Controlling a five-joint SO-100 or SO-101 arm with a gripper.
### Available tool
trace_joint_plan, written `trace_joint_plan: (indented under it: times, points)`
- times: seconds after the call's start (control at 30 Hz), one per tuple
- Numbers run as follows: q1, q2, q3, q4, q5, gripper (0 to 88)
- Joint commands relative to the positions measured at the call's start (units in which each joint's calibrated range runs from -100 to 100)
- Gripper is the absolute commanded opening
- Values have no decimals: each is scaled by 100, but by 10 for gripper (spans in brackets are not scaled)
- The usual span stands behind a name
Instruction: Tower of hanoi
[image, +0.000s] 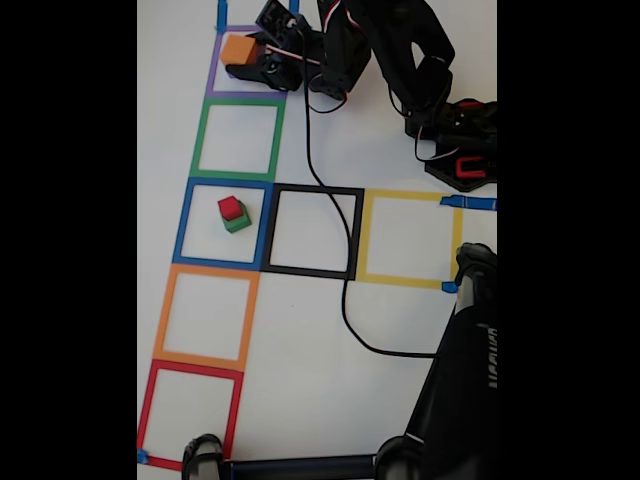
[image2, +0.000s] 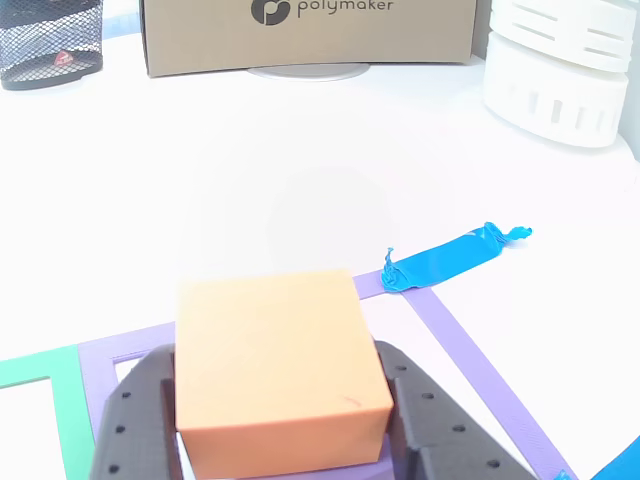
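In the fixed view, the orange cube (image: 238, 49) is seen clamped in the tool (image: 243, 62) over the purple square (image: 213, 80) at the top of the coloured column, while the red cube (image: 231, 208) stacked on the green cube (image: 238, 222) lies well apart, down the picture in the blue square (image: 185, 222), with the green square (image: 203, 137) between them and a black cable (image: 312, 150) running just beside that path. In the other view, the orange cube (image2: 276, 369) is shown gripped between the two dark fingers (image2: 135, 420) of the tool (image2: 280, 455), above purple tape (image2: 470, 365) on the white tabletop (image2: 300, 170), with blue tape (image2: 445, 260) just beyond.
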Motion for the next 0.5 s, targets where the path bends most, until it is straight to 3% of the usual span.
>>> trace_joint_plan:
  times: [0.0,0.47]
  points:
    - [-129,-507,81,122,72,132]
    - [-312,-2081,799,1085,72,113]
